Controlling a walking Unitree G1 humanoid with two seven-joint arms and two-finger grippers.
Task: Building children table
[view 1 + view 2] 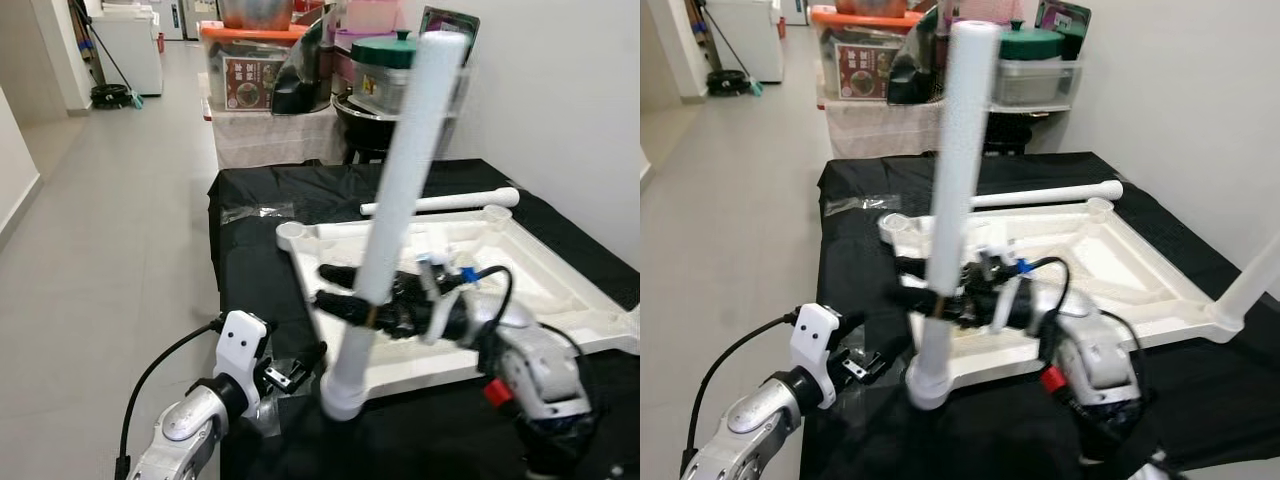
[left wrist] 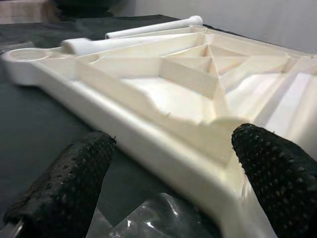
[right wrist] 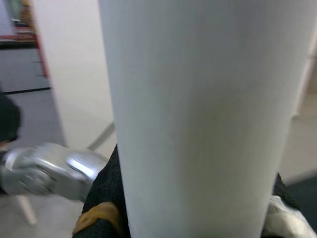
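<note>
The white table top lies upside down on a black-draped table. A white table leg stands tilted in its near-left corner socket. My right gripper is shut on this leg low down; the leg sits close between the black fingers. Beside that corner my left gripper is open, its fingers in the air over the black cloth, left of the table top's edge. A second leg lies flat behind the table top. Another leg rises from the right corner.
Behind the table stands a cart with storage boxes and a green-lidded pot. Crumpled clear plastic lies on the cloth. A tiled corridor floor stretches off to the left, and a white wall runs along the right.
</note>
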